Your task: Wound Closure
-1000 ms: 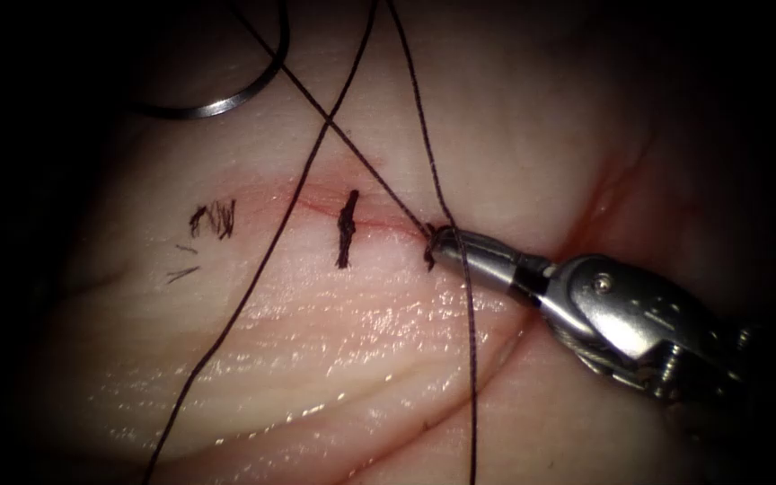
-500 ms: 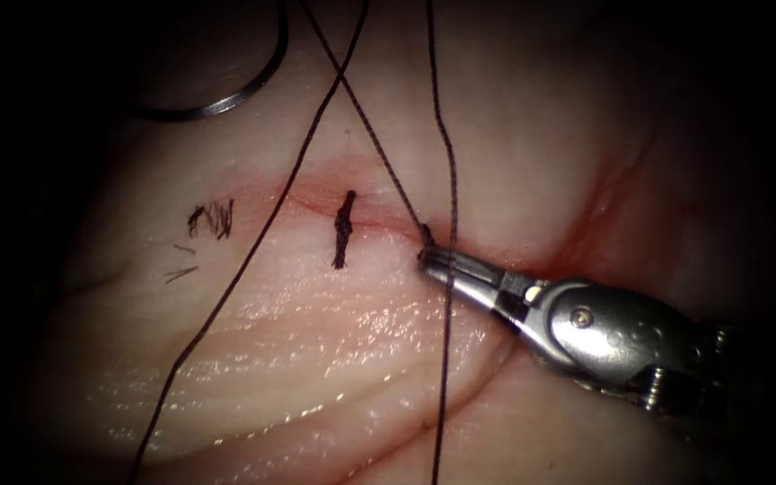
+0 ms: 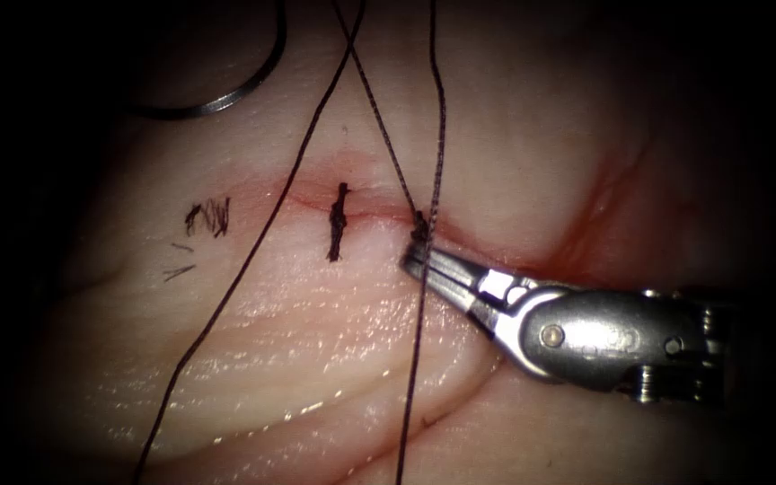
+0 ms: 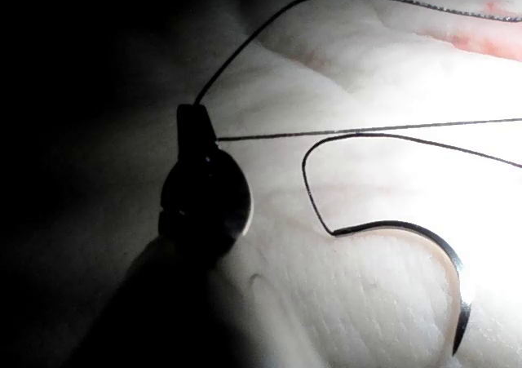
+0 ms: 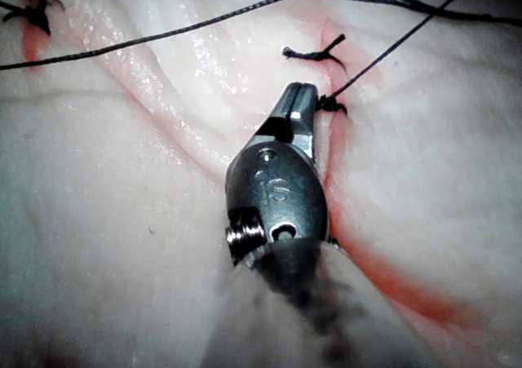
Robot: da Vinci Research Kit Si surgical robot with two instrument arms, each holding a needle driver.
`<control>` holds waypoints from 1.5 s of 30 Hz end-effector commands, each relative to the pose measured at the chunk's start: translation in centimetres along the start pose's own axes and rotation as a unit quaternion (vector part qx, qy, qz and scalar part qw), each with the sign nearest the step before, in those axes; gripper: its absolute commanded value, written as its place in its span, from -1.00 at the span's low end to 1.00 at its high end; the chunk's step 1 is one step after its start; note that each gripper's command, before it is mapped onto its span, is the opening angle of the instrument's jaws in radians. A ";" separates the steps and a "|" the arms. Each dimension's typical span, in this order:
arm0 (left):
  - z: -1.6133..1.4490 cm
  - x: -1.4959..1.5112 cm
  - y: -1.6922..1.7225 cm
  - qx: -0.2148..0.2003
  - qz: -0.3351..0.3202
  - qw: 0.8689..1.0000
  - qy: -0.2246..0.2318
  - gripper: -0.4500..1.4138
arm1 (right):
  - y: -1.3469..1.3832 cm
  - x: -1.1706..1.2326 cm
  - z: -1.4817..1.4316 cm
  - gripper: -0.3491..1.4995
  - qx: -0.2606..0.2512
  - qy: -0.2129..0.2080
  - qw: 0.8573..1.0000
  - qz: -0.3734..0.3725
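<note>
At the pink cut point(image 3: 460, 235) in the pale tissue point(image 3: 316, 341), the right arm's silver needle driver point(image 3: 415, 260) has its jaws clamped on the dark thread point(image 3: 430, 135) at a small knot point(image 3: 419, 226). A finished dark stitch point(image 3: 338, 223) crosses the cut just left. Thread strands cross overhead. The curved steel needle point(image 3: 226, 101) lies free on the tissue, upper left. The left arm's dark tool point(image 4: 196, 127) grips thread.

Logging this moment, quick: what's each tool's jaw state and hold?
Left tool: shut on the thread.
Right tool: shut at the knot on the cut; hold cannot be told.
Needle: lying free on the tissue.
</note>
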 end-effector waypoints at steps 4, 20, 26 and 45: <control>0.08 -0.01 -0.06 0.005 0.006 1.000 0.001 -1.00 | -0.04 -0.05 0.03 -1.00 0.004 -0.007 1.000 -0.008; 0.01 0.19 0.25 0.006 -0.003 1.000 0.028 -1.00 | 0.04 0.19 0.04 -0.80 -0.014 0.024 0.997 0.079; -0.09 0.47 0.62 -0.018 -0.013 0.998 0.066 -1.00 | 0.14 0.30 0.00 0.35 -0.016 0.034 0.975 0.219; -0.31 1.92 1.49 -0.059 -0.055 0.988 0.131 -1.00 | 0.71 0.33 0.12 0.16 -0.022 -0.021 0.925 0.379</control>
